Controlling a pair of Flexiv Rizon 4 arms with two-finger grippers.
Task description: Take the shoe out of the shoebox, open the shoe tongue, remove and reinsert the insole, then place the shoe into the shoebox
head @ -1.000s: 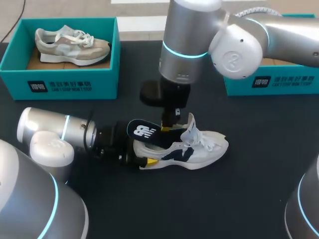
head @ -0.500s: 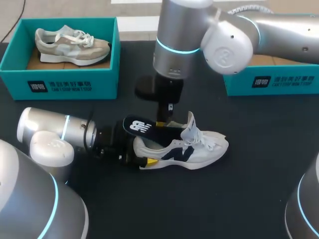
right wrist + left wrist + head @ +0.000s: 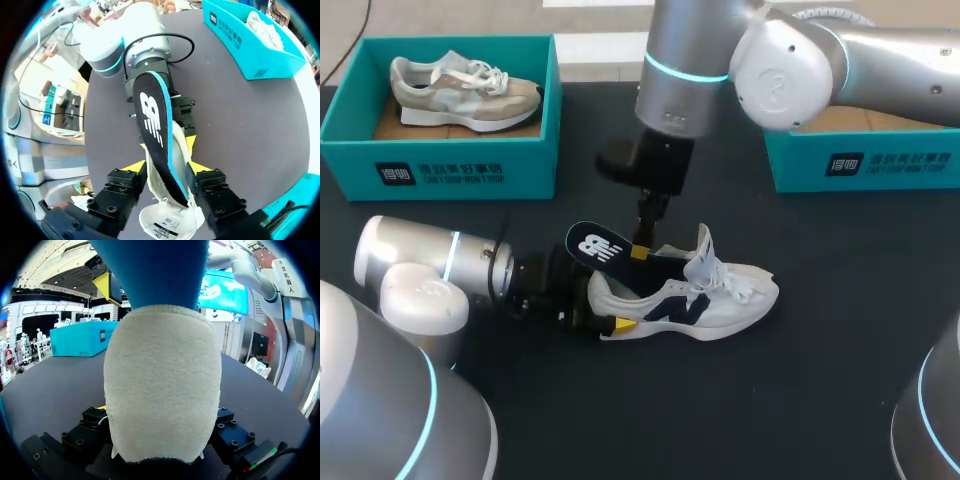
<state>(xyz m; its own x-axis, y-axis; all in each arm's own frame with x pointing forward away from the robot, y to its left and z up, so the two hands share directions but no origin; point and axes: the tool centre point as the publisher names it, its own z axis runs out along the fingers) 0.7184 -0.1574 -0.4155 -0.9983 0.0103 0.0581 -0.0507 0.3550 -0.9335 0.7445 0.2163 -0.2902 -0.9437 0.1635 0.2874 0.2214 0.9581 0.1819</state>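
Right gripper (image 3: 640,251): my right arm comes in from the far right and stands over the shoe. This gripper is closed on the insole, one yellow tip on each long edge, as the right wrist view shows.

Insole (image 3: 600,245): black on top with a white mark and a blue edge. It is tilted, with its heel end raised above the shoe's heel and pointing left. Its other end runs down into the shoe's opening just behind the tongue.

Left gripper (image 3: 610,318): my left arm lies low along the counter from the near left. This gripper clamps the shoe's heel, with one yellow tip showing at the near side of the heel.

Shoe (image 3: 720,295): white with navy panels, upright on its sole in the middle of the counter, toe pointing right. It is outside both shoeboxes.

Heel (image 3: 162,385): pale and fuzzy, it fills my left wrist view between the finger blocks. The insole's blue underside hangs above it.

Tongue (image 3: 705,255): pulled up and standing, with loose laces to its right.

Left shoebox (image 3: 440,165): teal, at the far left, holding a beige shoe (image 3: 460,88) on its sole.

Right shoebox (image 3: 865,165): teal, at the far right, partly hidden behind my right arm.

Counter (image 3: 800,380): black.
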